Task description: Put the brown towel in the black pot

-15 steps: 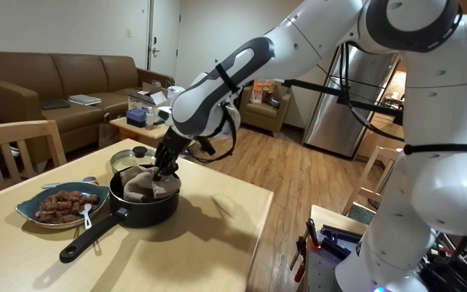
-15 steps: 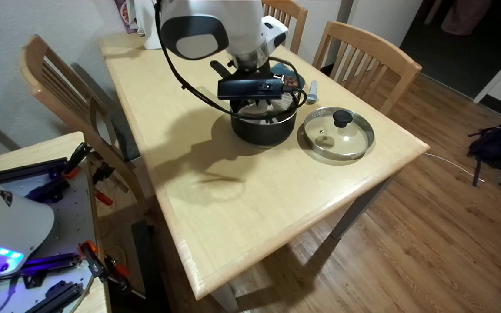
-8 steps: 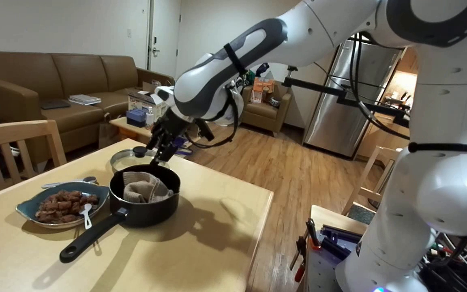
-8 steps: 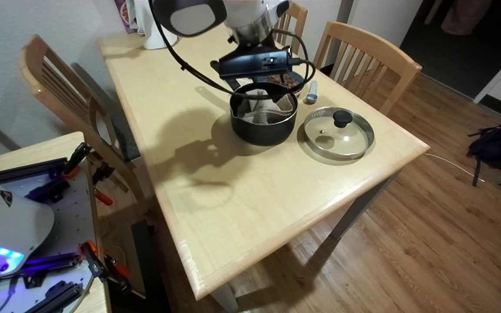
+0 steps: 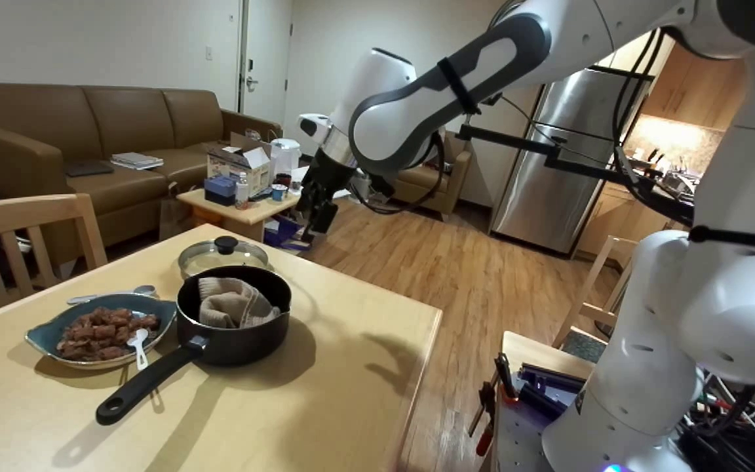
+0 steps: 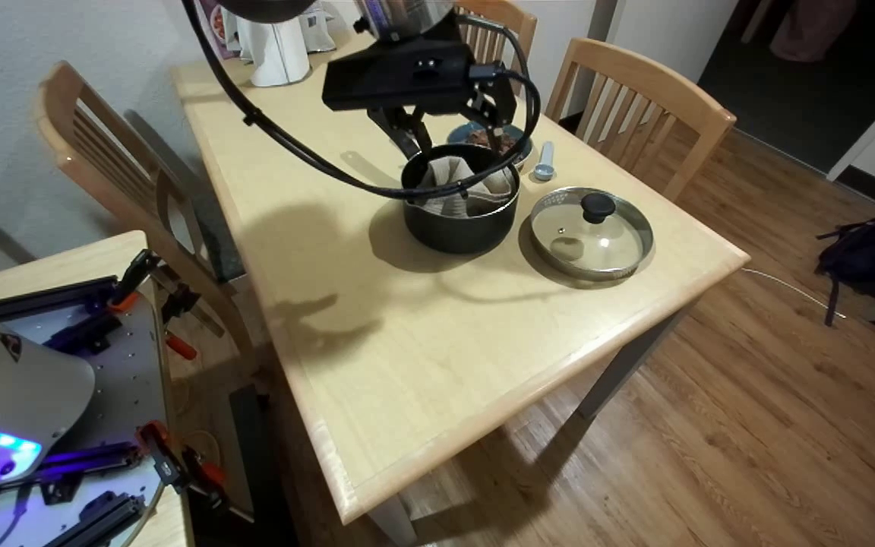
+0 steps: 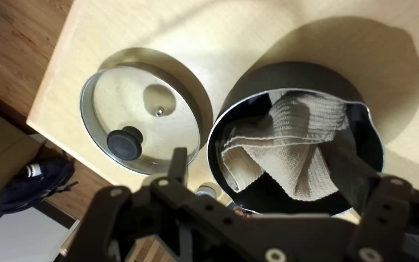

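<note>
Plainly, brown towel [image 7: 286,160]: bunched in loose folds inside the black pot [image 5: 240,344], its ribbed bands and pale hems shown from above in the wrist view.
Gripper [image 6: 456,146]: held in the air, well apart from the towel; its fingers [image 7: 178,165] are spread wide.
Pot: stood upright on the pale wooden table [image 6: 422,395]; in an exterior view its long handle [image 5: 148,387] is pointed to the near left.
Glass lid [image 6: 593,239]: laid flat with its dark knob [image 6: 598,207] up, just to the right of the pot in an exterior view.
Blue dish [image 5: 43,335]: set just left of the pot in an exterior view and piled with brown chunks [image 5: 99,334]; a white utensil [image 5: 139,347] is rested across its near right rim.
Pale blue scoop [image 6: 544,171]: placed just right of the dish in an exterior view.
Brown sofa [image 5: 128,124]: seen at the far left in an exterior view.
</note>
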Robot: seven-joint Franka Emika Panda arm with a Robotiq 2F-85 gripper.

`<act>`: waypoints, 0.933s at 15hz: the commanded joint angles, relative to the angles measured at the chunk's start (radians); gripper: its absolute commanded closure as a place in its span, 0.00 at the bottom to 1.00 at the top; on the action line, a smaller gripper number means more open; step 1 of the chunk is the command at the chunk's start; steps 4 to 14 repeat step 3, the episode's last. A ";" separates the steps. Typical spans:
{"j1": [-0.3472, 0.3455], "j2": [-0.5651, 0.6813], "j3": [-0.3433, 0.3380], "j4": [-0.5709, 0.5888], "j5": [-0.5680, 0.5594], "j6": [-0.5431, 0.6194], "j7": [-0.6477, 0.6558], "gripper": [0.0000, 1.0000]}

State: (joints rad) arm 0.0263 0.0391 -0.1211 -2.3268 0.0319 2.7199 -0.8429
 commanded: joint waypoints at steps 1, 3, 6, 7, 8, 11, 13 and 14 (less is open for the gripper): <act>-0.031 -0.007 0.031 -0.007 -0.009 -0.002 0.012 0.00; -0.028 -0.008 0.032 -0.010 -0.009 -0.002 0.016 0.00; -0.028 -0.008 0.032 -0.010 -0.009 -0.002 0.016 0.00; -0.028 -0.008 0.032 -0.010 -0.009 -0.002 0.016 0.00; -0.028 -0.008 0.032 -0.010 -0.009 -0.002 0.016 0.00; -0.028 -0.008 0.032 -0.010 -0.009 -0.002 0.016 0.00; -0.028 -0.008 0.032 -0.010 -0.009 -0.002 0.016 0.00; -0.028 -0.008 0.032 -0.010 -0.009 -0.002 0.016 0.00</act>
